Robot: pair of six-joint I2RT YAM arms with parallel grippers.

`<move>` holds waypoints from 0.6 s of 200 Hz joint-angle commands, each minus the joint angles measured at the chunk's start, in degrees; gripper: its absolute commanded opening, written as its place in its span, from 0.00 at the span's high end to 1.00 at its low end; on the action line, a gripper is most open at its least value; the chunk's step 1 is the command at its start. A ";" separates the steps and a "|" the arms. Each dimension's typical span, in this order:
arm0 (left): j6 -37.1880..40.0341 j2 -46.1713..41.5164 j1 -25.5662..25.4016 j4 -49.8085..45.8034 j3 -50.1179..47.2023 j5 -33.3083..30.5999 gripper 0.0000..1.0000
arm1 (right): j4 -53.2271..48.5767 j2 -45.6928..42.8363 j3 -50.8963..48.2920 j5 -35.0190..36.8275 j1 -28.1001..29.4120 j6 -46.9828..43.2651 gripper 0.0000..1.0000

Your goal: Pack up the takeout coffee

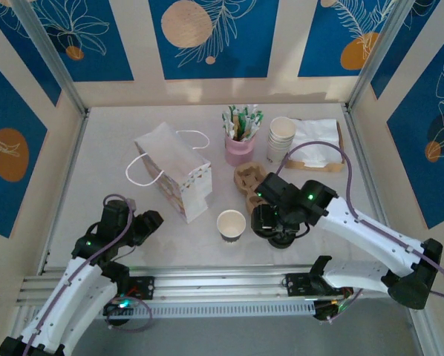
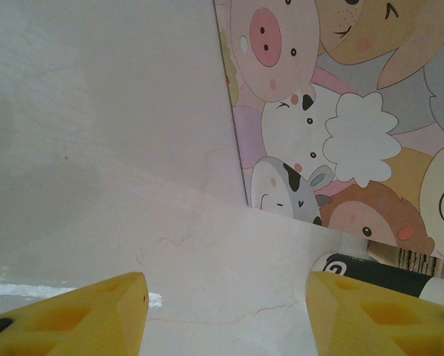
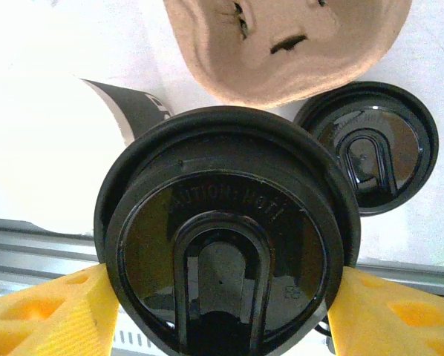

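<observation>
Black lid point(image 3: 226, 237) gripped in right jaws; left jaws open, empty. Paper cup point(image 1: 231, 224) unlidded on counter point(image 1: 118, 148); capping and packing apparently remain.

Robot test booth dressed as café counter: aluminium frame posts point(image 1: 50, 59), blue leaf-print wall panels point(image 1: 244, 44), white table point(image 1: 111, 141), metal rail point(image 1: 222, 285); stacked paper cups point(image 1: 281, 137), stirrer pot point(image 1: 239, 148), napkin tray point(image 1: 316, 144), paper bag point(image 1: 174, 174).

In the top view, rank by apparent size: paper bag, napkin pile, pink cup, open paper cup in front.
1. Paper bag
2. Napkin pile
3. Pink cup and open paper cup: they look about alike, so they are not ranked.
</observation>
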 commanded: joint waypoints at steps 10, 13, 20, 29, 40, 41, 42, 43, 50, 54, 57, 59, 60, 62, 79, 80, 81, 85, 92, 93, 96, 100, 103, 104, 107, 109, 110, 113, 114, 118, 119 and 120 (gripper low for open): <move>0.48 -0.33 -0.80 -0.86 0.07 -0.53 0.42 | 0.43 1.55 2.26 1.25 2.01 1.28 0.31; 0.46 -0.40 -0.80 -0.95 0.07 -0.50 0.42 | 0.64 1.83 2.74 1.22 2.28 1.06 0.31; 0.42 -0.49 -0.78 -1.19 0.15 -0.49 0.42 | 0.86 2.81 4.05 1.25 3.04 0.44 0.31; 0.41 -0.71 -0.77 -1.32 0.24 -0.58 0.41 | 0.97 4.11 5.85 1.49 4.11 -0.36 0.31; 0.27 -0.85 -0.79 -1.48 0.18 -0.73 0.41 | 1.06 6.18 7.81 1.67 5.48 -1.46 0.31; 0.30 -0.86 -0.78 -1.49 0.17 -0.74 0.41 | 1.06 6.18 7.81 1.67 5.48 -1.46 0.31; 0.26 -0.86 -0.82 -1.49 0.16 -0.75 0.41 | 1.06 6.60 8.21 1.69 5.76 -1.67 0.31; 0.29 -0.91 -0.79 -1.50 0.16 -0.75 0.41 | 1.06 6.80 8.40 1.71 5.83 -1.80 0.31; 0.30 -1.03 -0.84 -1.50 0.15 -0.84 0.42 | 0.97 8.35 9.50 1.84 6.59 -2.47 0.31; 0.26 -1.08 -0.83 -1.49 0.15 -0.84 0.42 | 0.88 9.27 10.06 1.98 6.94 -2.81 0.31; 0.26 -1.12 -0.80 -1.50 0.15 -0.84 0.42 | 0.81 10.00 10.46 2.04 7.19 -3.03 0.31; 0.30 -1.13 -0.82 -1.50 0.15 -0.91 0.41 | 0.80 10.39 10.74 2.05 7.38 -3.19 0.31; 0.27 -1.13 -0.80 -1.50 0.15 -0.92 0.41 | 0.79 10.63 10.85 2.11 7.47 -3.35 0.31; 0.26 -1.13 -0.78 -1.57 0.15 -0.91 0.42 | 0.79 10.88 10.94 2.14 7.51 -3.47 0.31; 0.23 -1.13 -0.80 -1.63 0.15 -0.93 0.41 | 0.63 14.93 13.11 2.16 8.74 -4.84 0.31; 0.32 -1.13 -0.83 -1.70 0.15 -0.93 0.41 | 0.62 15.19 13.22 2.16 8.81 -4.87 0.31; 0.36 -1.13 -0.84 -1.73 0.15 -0.93 0.42 | 0.62 15.40 13.36 2.25 8.84 -4.98 0.31; 0.39 -1.13 -0.82 -1.74 0.15 -0.93 0.42 | 0.55 16.28 13.88 2.33 9.14 -5.28 0.31; 0.39 -1.13 -0.77 -1.84 0.15 -0.93 0.41 | 0.55 17.70 14.87 2.34 9.62 -5.82 0.31; 0.40 -1.13 -0.77 -1.85 0.15 -0.93 0.41 | 0.54 17.93 15.02 2.34 9.69 -5.94 0.31; 0.38 -1.13 -0.78 -1.85 0.15 -0.93 0.42 | 0.53 18.56 15.41 2.42 9.81 -6.13 0.31; 0.40 -1.13 -0.79 -1.85 0.15 -0.93 0.42 | 0.53 19.32 15.95 2.50 10.08 -6.42 0.31; 0.41 -1.13 -0.77 -1.85 0.15 -0.93 0.42 | 0.46 19.88 16.36 2.40 10.30 -6.63 0.31; 0.41 -1.13 -0.77 -1.85 0.15 -0.93 0.42 | 0.45 20.08 16.47 2.37 10.34 -6.73 0.31; 0.42 -1.14 -0.81 -1.85 0.17 -0.93 0.41 | 0.37 20.60 16.77 2.35 10.43 -6.96 0.31; 0.47 -1.13 -0.78 -1.85 0.16 -0.93 0.41 | 0.34 21.04 17.05 2.36 10.56 -7.09 0.31; 0.44 -1.13 -0.78 -1.85 0.16 -0.93 0.41 | 0.34 21.04 17.05 2.36 10.56 -7.09 0.31; 0.45 -1.13 -0.81 -1.85 0.19 -0.93 0.42 | 0.13 21.74 17.46 2.41 10.78 -7.29 0.31; 0.47 -1.13 -0.84 -1.85 0.17 -0.93 0.42 | 0.06 21.93 17.59 2.38 10.80 -7.33 0.31; 0.49 -1.13 -0.77 -1.84 0.18 -0.93 0.42 | -0.14 22.66 18.04 2.43 10.94 -7.58 0.31; 0.45 -1.13 -0.82 -1.89 0.17 -0.93 0.42 | -0.20 22.83 18.10 2.43 10.96 -7.70 0.31; 0.47 -1.08 -0.79 -1.92 0.16 -0.93 0.42 | -0.23 23.00 18.22 2.47 11.02 -7.71 0.31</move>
